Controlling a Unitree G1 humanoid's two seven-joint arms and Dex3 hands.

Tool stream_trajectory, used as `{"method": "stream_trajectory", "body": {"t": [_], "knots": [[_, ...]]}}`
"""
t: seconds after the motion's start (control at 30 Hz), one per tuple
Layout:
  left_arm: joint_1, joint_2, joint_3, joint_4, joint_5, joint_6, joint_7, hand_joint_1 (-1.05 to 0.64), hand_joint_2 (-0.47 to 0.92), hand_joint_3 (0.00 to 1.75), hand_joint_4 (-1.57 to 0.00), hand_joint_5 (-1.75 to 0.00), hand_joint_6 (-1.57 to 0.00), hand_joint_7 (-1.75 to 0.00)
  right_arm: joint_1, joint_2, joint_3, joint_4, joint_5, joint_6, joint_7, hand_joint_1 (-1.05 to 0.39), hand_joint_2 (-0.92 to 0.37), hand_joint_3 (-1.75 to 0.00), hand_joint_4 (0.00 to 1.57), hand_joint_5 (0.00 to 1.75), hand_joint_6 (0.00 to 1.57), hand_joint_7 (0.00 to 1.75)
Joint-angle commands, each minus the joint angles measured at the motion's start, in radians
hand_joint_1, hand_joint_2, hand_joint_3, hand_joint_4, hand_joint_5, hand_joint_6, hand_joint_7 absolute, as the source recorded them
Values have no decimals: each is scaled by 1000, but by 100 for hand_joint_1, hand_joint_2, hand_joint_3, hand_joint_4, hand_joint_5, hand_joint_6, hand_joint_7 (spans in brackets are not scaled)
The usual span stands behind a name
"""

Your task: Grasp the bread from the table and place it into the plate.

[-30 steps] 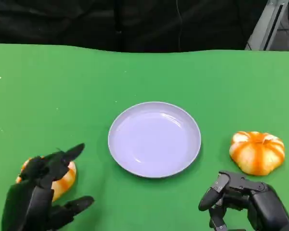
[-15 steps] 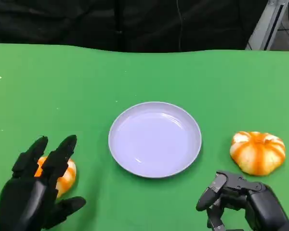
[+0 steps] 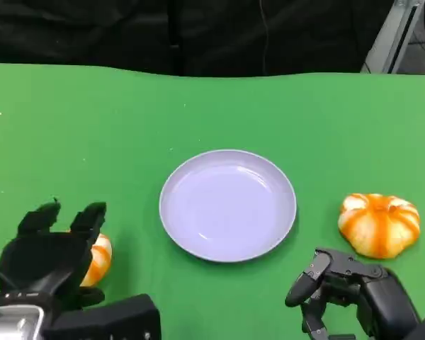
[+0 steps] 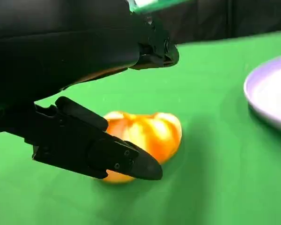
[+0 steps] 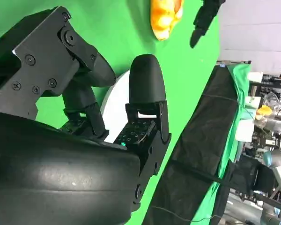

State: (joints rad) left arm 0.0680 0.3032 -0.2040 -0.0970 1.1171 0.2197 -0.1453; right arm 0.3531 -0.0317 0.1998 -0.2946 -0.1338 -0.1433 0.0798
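Left hand (image 3: 53, 244): low at the near left of the green desk (image 3: 212, 113), hovering over one bread roll (image 3: 95, 258). Fingers (image 4: 96, 152) spread apart on either side of and above the roll, not closed on it; contact with the crust cannot be told. Nothing held.

Bread roll, left: orange-and-white, pumpkin-shaped, resting on the desk well to the left of the plate (image 3: 227, 205), partly hidden under the left hand in the head view. Seen in part from the left wrist view, lying on the cloth between the lower fingers and the palm shell above.

Plate: pale lilac, round, shallow, at the middle of the desk, holding nothing. Rim visible at the edge of the left wrist view.

Bread roll, right (image 3: 379, 224): same orange-and-white kind, on the desk to the right of the plate, apart from its rim, untouched.

Right hand (image 3: 354, 290): at the near right, just nearer than the right roll, clear of it. Fingers (image 5: 145, 86) curled partway inward, holding nothing.

Background: dark curtain (image 3: 184, 35) behind the far edge of the desk; metal frame (image 3: 397, 35) at the far right corner.
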Motion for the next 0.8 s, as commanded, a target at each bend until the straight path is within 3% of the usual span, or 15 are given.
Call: {"method": "stream_trajectory", "body": {"t": [0.03,0.23,0.33,0.53,0.63,0.67,0.7,0.73,0.8], "knots": [[-23,30,-22,51,-18,42,-46,-62,92,7,-2,-14,-12,-1,11,-10,-10,-15,11,-2,-2,3,-32,-138,83,159,82,129],[-86,42,-49,188,-79,87,-107,-63,92,8,-9,-19,-13,-1,17,-7,-8,-25,12,7,-3,3,-34,-136,82,159,82,129],[-130,46,-59,282,-113,93,-94,-60,92,12,-16,-22,-23,-5,16,-7,-5,-30,6,13,-5,3,-34,-136,83,159,82,129],[-173,61,-33,426,-241,-18,82,-36,92,24,-44,-35,-57,-15,12,-4,1,-33,3,23,-8,3,-34,-136,82,160,82,129],[-181,72,-43,448,-270,-35,111,-33,92,25,-48,-36,-61,-15,12,-4,2,-33,2,25,-9,3,-34,-135,82,160,82,129],[-173,68,-27,467,-297,-126,235,-33,92,25,-48,-36,-62,-15,9,-2,3,-27,2,18,-10,3,-34,-135,82,160,82,129],[-167,65,-16,485,-318,-197,332,-26,87,48,-71,-91,-78,-72,7,-1,4,-23,3,13,-10,4,-34,-135,82,160,82,129],[-160,66,-11,490,-333,-258,410,-25,78,70,-81,-141,-72,-133,6,0,5,-20,3,7,-11,4,-34,-135,82,160,82,129],[-138,71,-9,455,-351,-324,482,-25,71,88,-82,-167,-66,-166,8,4,7,-26,5,18,-12,3,-34,-135,82,160,82,129]]}}
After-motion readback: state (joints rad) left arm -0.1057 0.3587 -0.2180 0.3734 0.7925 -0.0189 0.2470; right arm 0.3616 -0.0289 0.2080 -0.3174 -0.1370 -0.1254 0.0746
